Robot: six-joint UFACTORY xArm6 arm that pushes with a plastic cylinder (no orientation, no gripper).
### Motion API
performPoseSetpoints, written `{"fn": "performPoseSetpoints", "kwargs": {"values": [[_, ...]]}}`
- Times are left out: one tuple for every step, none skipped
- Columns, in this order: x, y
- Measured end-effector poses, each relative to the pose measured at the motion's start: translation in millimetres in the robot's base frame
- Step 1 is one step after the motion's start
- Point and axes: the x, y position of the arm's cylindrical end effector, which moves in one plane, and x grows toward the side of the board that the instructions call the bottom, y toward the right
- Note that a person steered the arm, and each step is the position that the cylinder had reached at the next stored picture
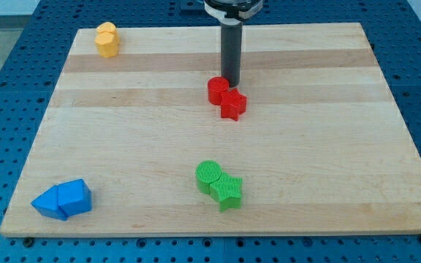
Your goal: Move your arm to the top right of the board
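My tip [229, 80] is the lower end of a dark rod that comes down from the view's top centre. It stands just above and right of a red cylinder [218, 90], touching or nearly touching its far side. A red star [233, 104] sits against the cylinder on its lower right. The wooden board [327, 146] fills most of the view. Its top right corner [357, 29] lies well to the right of my tip.
Two yellow blocks [106, 39] sit together near the board's top left. A green cylinder [209, 175] and a green star [228, 191] touch at the bottom centre. Two blue blocks [63, 199] touch at the bottom left. Blue perforated table surrounds the board.
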Motion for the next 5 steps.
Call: {"fn": "performPoseSetpoints", "kwargs": {"values": [[4,-5],[5,-8],[4,6],[-26,49],[-89,85]]}}
